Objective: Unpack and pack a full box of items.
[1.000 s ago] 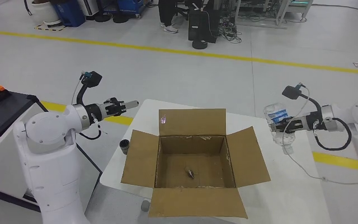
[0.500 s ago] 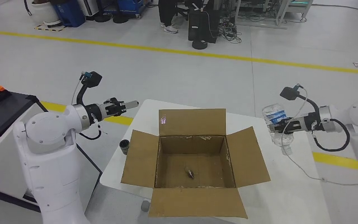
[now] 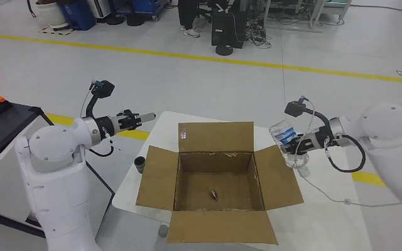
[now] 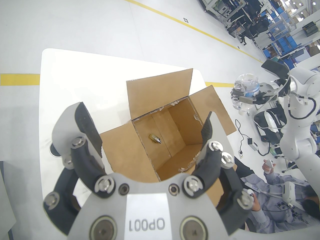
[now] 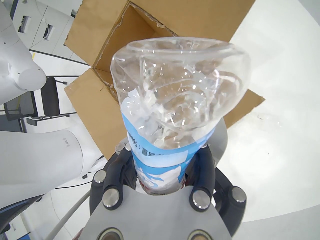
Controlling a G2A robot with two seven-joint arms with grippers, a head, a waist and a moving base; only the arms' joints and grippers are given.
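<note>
An open cardboard box (image 3: 217, 135) stands in the middle of the white table (image 3: 326, 219), all its flaps folded out. One small metallic item (image 3: 214, 194) lies on the box floor (image 4: 155, 138). My right gripper (image 3: 300, 145) is shut on a clear plastic bottle (image 3: 286, 139) with a blue label (image 5: 160, 151). It holds the bottle in the air over the box's right flap (image 5: 82, 93). My left gripper (image 3: 147, 117) is open with nothing between its fingers (image 4: 85, 123), beyond the table's left edge and level with the box's far flap (image 4: 157, 93).
A small dark cylinder (image 3: 139, 164) stands on the table left of the box. A small grey object (image 3: 163, 231) lies by the front-left flap. A thin cable (image 3: 333, 194) runs across the table right of the box.
My right arm has carried the bottle leftward, from above the table's far-right corner to above the box's right flap. The left arm has stayed still.
</note>
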